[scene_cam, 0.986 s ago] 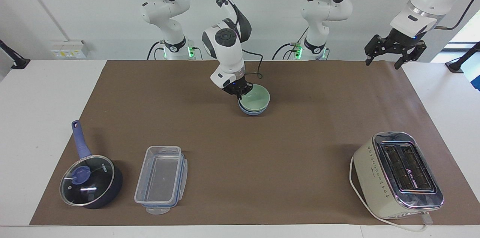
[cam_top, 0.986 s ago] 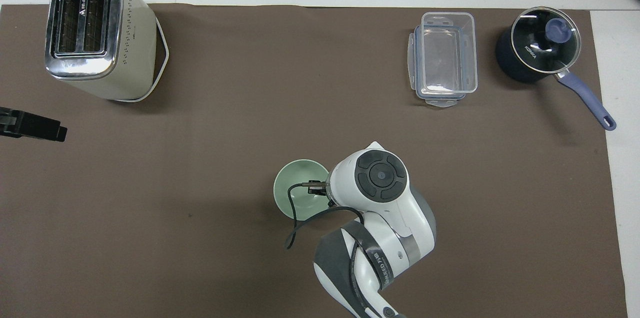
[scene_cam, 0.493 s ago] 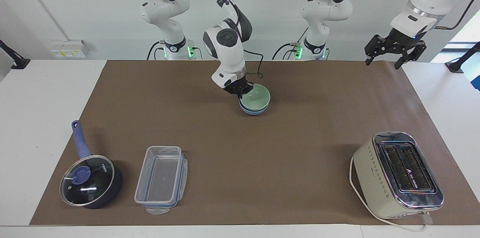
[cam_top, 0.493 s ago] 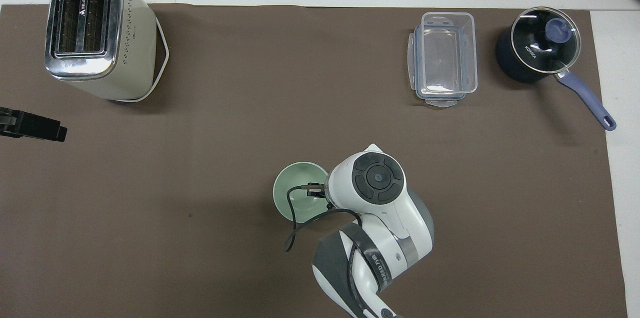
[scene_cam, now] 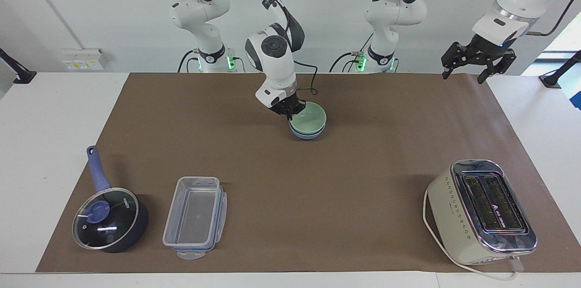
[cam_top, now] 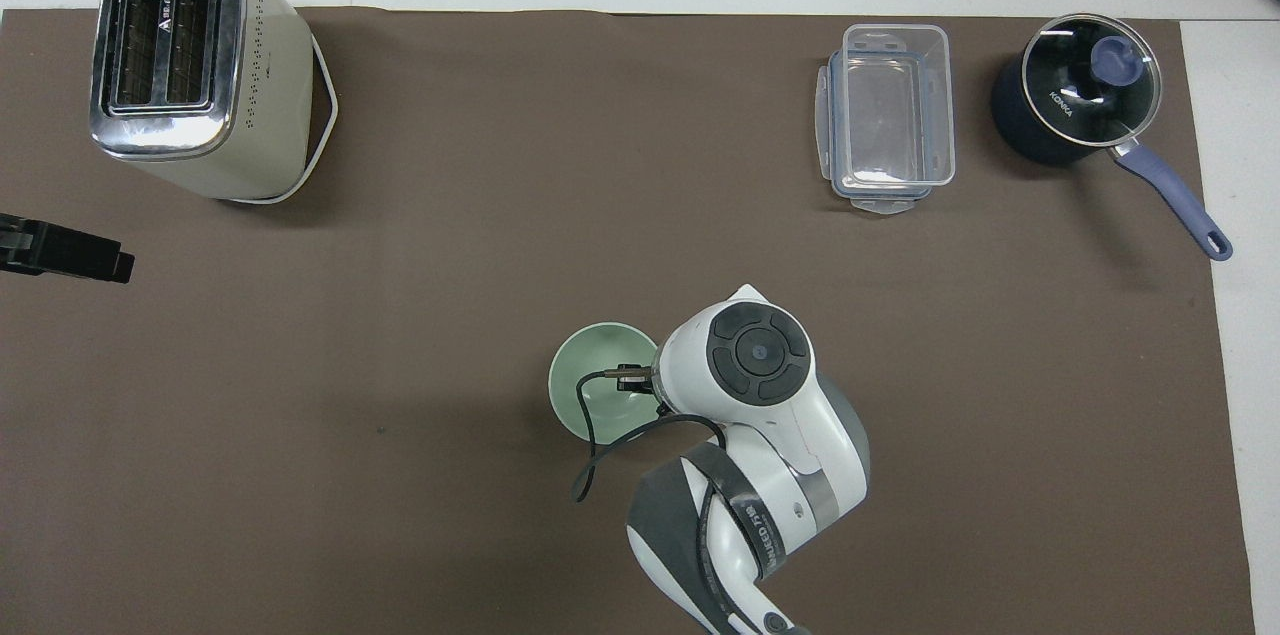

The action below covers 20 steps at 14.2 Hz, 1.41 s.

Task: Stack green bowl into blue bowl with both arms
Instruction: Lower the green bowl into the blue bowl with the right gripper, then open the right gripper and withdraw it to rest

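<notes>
The pale green bowl sits nested in the blue bowl on the brown mat, midway between the two arms' ends. My right gripper is down at the green bowl's rim, on the side toward the right arm's end, and is shut on that rim. In the overhead view the green bowl shows beside the right wrist, which hides the fingers; the blue bowl is hidden under the green one. My left gripper hangs open and empty, high over the mat's edge at the left arm's end, and waits.
A cream toaster stands far from the robots at the left arm's end. A clear lidded container and a dark blue lidded saucepan stand far from the robots at the right arm's end. A black cable loops off the right wrist.
The right wrist has shifted very slightly, and the stacked bowls moved a hair with it. The left arm has not moved.
</notes>
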{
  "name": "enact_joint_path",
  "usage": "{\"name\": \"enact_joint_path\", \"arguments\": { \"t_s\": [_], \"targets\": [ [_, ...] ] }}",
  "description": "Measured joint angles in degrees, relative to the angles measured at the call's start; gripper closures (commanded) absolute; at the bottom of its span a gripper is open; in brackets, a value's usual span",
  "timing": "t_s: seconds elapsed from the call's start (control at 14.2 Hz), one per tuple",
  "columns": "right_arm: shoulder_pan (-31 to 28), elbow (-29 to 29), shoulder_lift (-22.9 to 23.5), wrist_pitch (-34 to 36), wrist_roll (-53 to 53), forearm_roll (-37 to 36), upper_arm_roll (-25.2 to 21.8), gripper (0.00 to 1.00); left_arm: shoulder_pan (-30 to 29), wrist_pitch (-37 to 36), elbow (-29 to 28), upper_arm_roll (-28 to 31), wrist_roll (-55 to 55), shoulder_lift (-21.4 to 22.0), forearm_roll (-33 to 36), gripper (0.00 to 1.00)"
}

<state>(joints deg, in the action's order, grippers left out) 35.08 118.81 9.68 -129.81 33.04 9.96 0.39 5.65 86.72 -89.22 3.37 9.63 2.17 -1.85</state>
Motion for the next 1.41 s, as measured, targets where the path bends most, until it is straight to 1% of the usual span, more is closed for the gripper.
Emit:
{"name": "enact_joint_path", "arguments": {
  "t_s": [0.14, 0.21, 0.28, 0.35, 0.42, 0.49, 0.56, 0.85, 1.06, 1.13, 1.27, 1.41],
  "targets": [
    [-0.1, 0.0, 0.2, -1.5, 0.0, 0.0, 0.0, 1.0, 0.0, 0.0, 0.0, 0.0, 0.0, 0.0, 0.0, 0.0],
    [-0.1, 0.0, 0.4, -1.8, 0.0, 0.0, 0.0, 0.91, 0.0, 0.0, 0.0, 0.0, 0.0, 0.0, 0.0, 0.0],
    [-0.1, 0.0, 0.5, -1.9, 0.0, 0.0, -0.1, 0.77, 0.0, 0.0, 0.0, 0.0, 0.0, 0.0, 0.0, 0.0],
    [-0.1, 0.0, 0.6, -1.9, 0.0, 0.0, -0.1, 0.46, 0.0, 0.0, 0.0, 0.0, 0.0, 0.0, 0.0, 0.0],
    [-0.2, 0.0, 0.6, -1.9, 0.0, 0.0, -0.1, 0.13, 0.0, 0.0, 0.0, 0.0, 0.0, 0.0, 0.0, 0.0],
    [-0.2, 0.0, 0.6, -1.9, 0.0, 0.0, -0.2, 0.03, 0.0, 0.0, 0.0, 0.0, 0.0, 0.0, 0.0, 0.0],
    [-0.2, 0.0, 0.6, -1.9, 0.0, 0.0, -0.2, 0.0, 0.0, 0.0, 0.0, 0.0, 0.0, 0.0, 0.0, 0.0],
    [0.1, -0.2, 0.3, -1.4, 0.0, 0.0, -0.1, 0.0, 0.0, 0.0, 0.0, 0.0, 0.0, 0.0, 0.0, 0.0],
    [-0.4, -0.6, -2.5, 1.3, 0.1, 0.0, -0.7, 0.0, 0.0, 0.0, 0.0, 0.0, 0.0, 0.0, 0.0, 0.0],
    [-1.1, -0.8, -4.0, 2.3, 0.1, -0.4, -1.0, 0.0, 0.0, 0.0, 0.0, 0.0, 0.0, 0.0, 0.0, 0.0],
    [-4.3, -1.8, -6.8, 5.0, 0.1, -3.3, -1.1, 0.0, 0.0, 0.0, 0.0, 0.0, 0.0, 0.0, 0.0, 0.0],
    [-7.9, -4.0, -8.6, 8.3, 0.1, -6.2, -1.2, 0.0, 0.0, 0.0, 0.0, 0.0, 0.0, 0.0, 0.0, 0.0]
  ]
}}
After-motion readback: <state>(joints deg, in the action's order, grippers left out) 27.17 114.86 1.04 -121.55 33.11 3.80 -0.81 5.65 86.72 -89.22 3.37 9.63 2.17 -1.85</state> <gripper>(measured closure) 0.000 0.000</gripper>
